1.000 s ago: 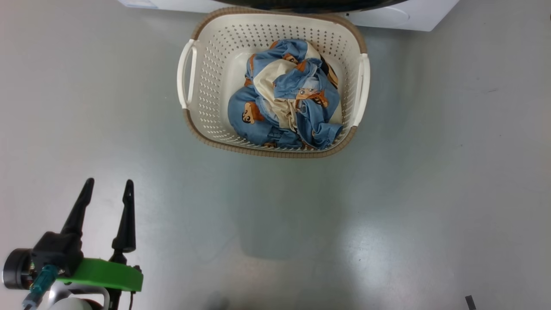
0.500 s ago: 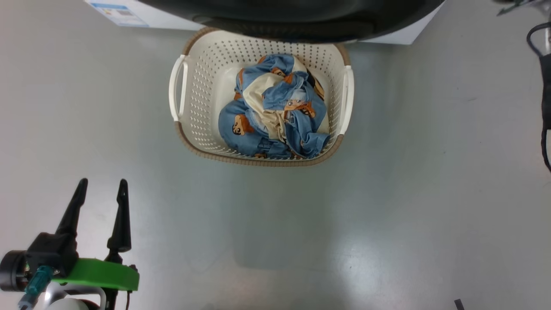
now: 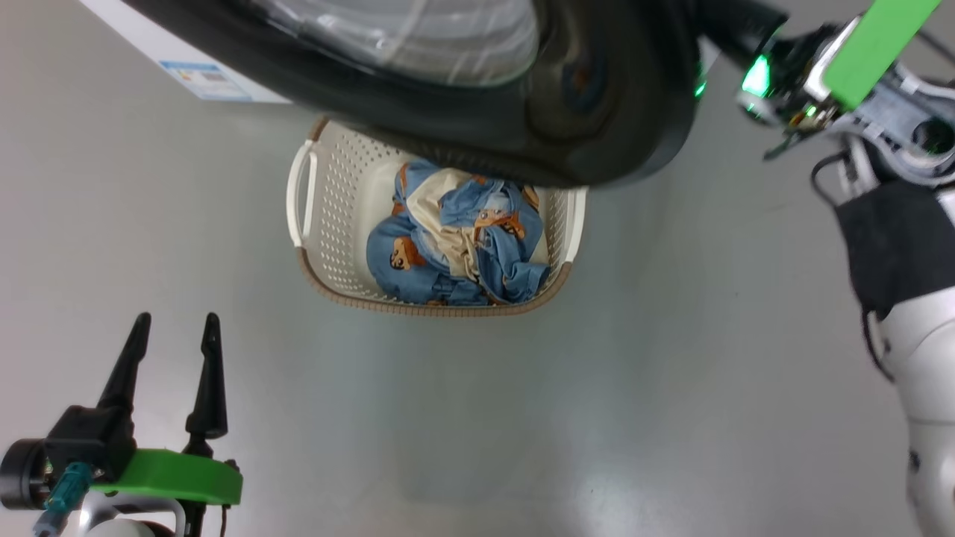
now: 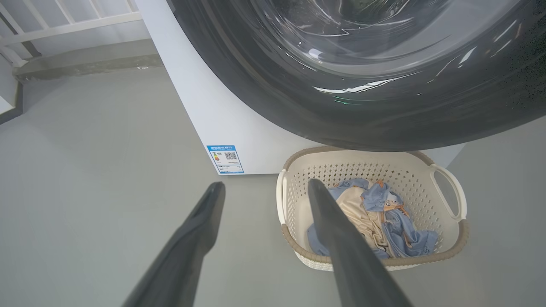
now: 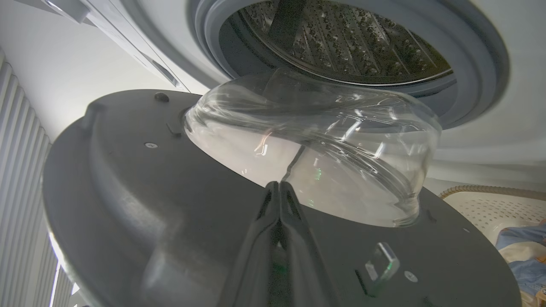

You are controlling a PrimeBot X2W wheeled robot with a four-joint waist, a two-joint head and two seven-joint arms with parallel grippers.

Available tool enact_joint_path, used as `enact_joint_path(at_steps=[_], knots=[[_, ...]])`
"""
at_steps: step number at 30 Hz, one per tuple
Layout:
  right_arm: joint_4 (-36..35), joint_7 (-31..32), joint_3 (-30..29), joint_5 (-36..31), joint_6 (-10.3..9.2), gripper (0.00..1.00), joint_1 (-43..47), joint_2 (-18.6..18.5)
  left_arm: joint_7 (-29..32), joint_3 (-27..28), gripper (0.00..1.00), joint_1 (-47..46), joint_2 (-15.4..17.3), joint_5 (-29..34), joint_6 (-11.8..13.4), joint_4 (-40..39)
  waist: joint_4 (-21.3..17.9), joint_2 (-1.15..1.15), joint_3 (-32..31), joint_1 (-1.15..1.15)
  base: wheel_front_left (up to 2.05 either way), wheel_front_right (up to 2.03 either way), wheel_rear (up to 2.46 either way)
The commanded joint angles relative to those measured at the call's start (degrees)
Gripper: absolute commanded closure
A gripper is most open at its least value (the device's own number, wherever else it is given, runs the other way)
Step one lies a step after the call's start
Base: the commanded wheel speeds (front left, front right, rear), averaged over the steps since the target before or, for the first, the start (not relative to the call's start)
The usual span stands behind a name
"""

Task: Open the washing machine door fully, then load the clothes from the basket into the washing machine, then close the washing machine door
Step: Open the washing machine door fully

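The washing machine door [image 3: 597, 112] stands swung out over the far part of the basket [image 3: 328, 246], its glass bowl [image 5: 320, 149] facing the steel drum [image 5: 341, 38] and grey gasket [image 5: 473, 72]. Blue bear-print clothes [image 3: 455, 239] lie heaped in the basket. My right gripper [image 5: 278, 185] is shut and empty, with its tips against the door's inner face just below the bowl. Its wrist [image 3: 821, 82] is at the upper right of the head view. My left gripper [image 3: 176, 321] hangs open over the floor, nearer than the basket and to its left, and the left wrist view has it [image 4: 265, 184] pointing toward the basket [image 4: 443, 238].
The white washing machine [image 4: 204, 106] carries a blue label [image 4: 225, 159] at its lower corner. A white railing and a step [image 4: 64, 25] lie beyond it to the left. Grey floor surrounds the basket. My right arm's black sleeve [image 3: 895, 239] covers only a band of the white arm at the right edge.
The head camera has tilted up, shifting the whole picture. The door has swung further out and now covers the basket's far rim. My right arm has come into view at the upper right.
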Motion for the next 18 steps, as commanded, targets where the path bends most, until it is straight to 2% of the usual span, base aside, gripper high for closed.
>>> enact_joint_path(at_steps=[1, 9, 18], knots=[[-2.98, 0.66, 1.08, 0.80, 0.11, 1.00, 2.41, 2.00, -0.37, 2.43, 0.00, 0.94, 1.04, 0.72, -0.09, -0.82, -0.74, 0.00, -1.72, 0.00, 0.00, 0.00, 0.00], [-7.10, 1.51, 2.72, 1.43, 0.11, 1.00, 10.76, 4.37, -0.37, 3.02, 0.00, 2.33, 0.45, 0.74, 0.02, -0.54, -1.36, 0.00, -6.10, 0.00, 0.00, 0.00, 0.00], [-8.59, 2.51, 6.62, 0.56, 0.11, 1.00, 19.79, 8.64, -0.37, 1.50, 0.00, 4.72, 0.25, -0.52, 1.77, -0.23, -1.61, 0.00, -10.73, 0.00, 0.00, 0.00, 0.00]])
